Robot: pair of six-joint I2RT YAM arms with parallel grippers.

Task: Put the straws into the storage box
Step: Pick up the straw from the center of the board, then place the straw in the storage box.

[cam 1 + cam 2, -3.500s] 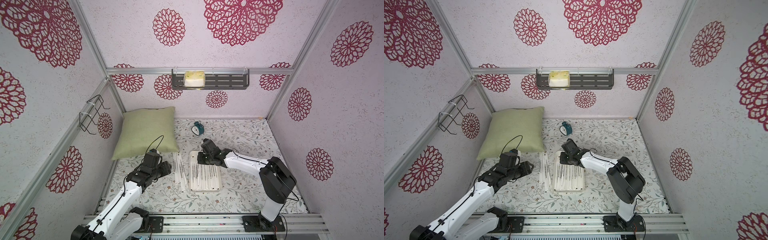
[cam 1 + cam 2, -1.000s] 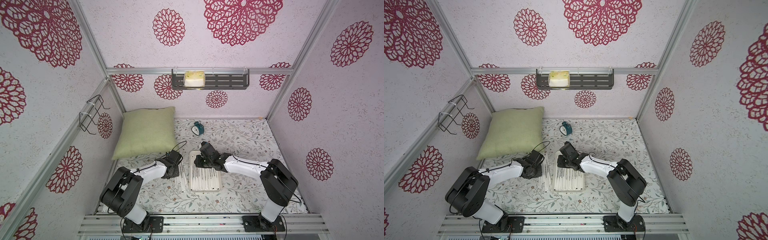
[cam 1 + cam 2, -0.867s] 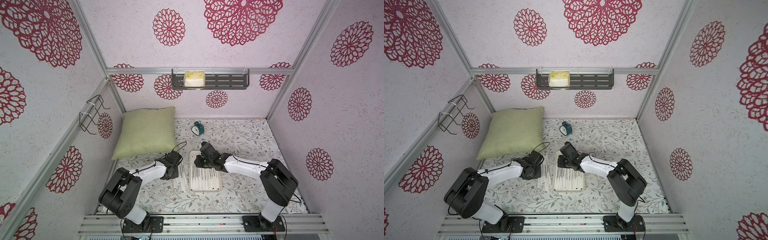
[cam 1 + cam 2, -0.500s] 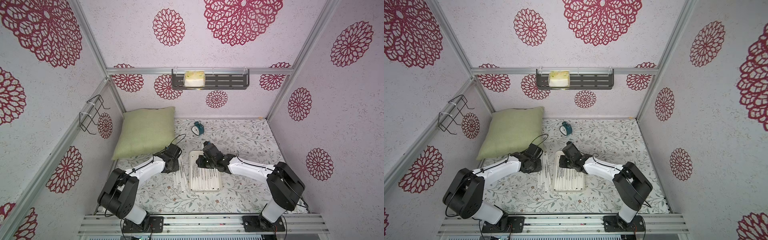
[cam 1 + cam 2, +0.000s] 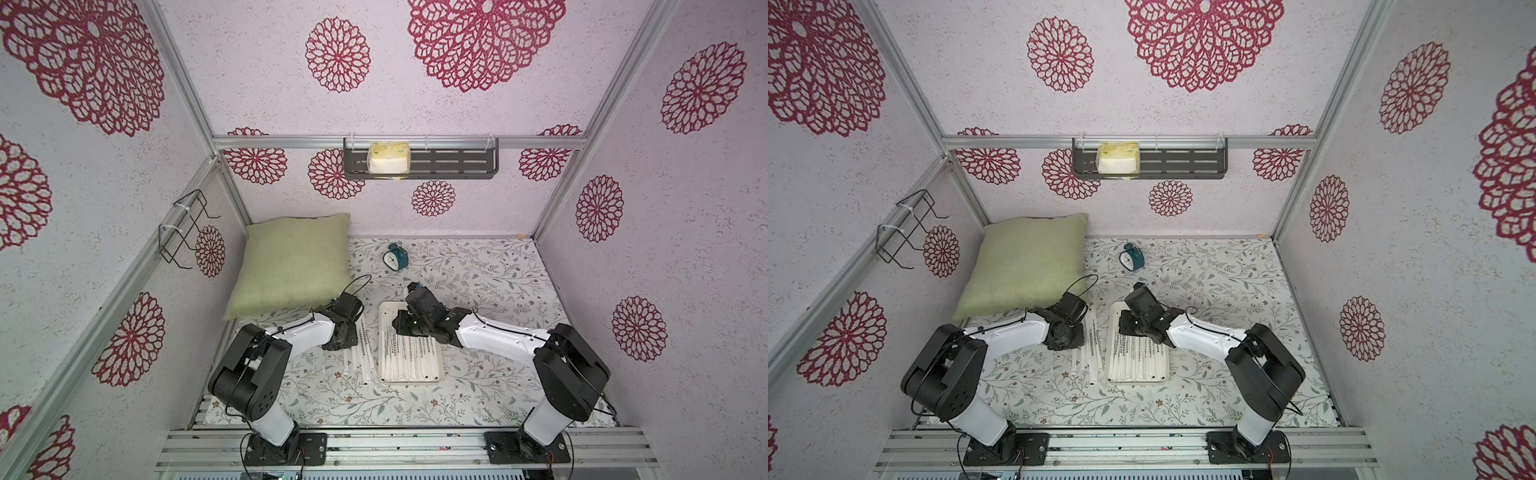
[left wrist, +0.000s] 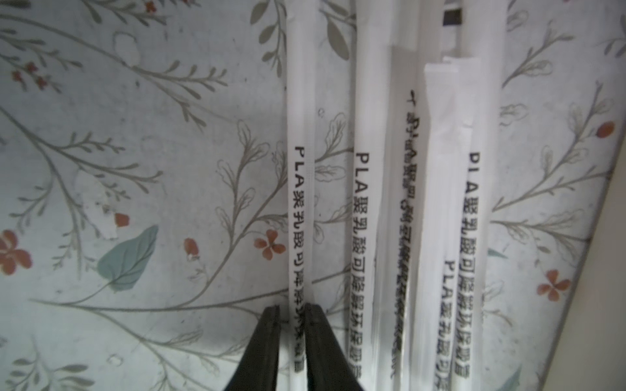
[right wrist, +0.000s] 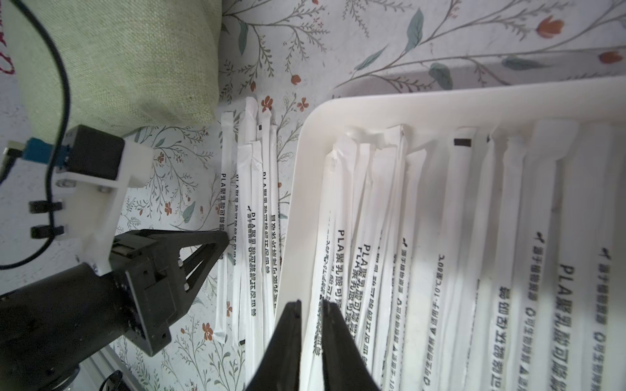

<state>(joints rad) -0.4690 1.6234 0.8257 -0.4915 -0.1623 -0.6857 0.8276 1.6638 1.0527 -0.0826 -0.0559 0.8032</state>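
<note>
1. Left gripper point(image 6: 293, 309) first: its jaws are closing on one straw point(image 6: 299, 203), the outermost of a loose bunch on the flowered table point(image 6: 135, 169).
2. Several more straws point(image 6: 437, 203) lie parallel right beside it, all outside the box.
3. Over to the right gripper point(image 7: 311, 306): we see its jaws part open over a straw point(image 7: 323, 237) just inside the box point(image 7: 305, 162), close along the wall that faces the loose bunch.
4. The box floor is lined with straws point(image 5: 409, 359) lying lengthwise.
5. In both top views, the loose bunch point(image 5: 1094, 357) sits between the left gripper and the box, just beside it.
6. Further out, we spot a green pillow point(image 5: 295, 262) and a small clock point(image 5: 395, 257).
</note>
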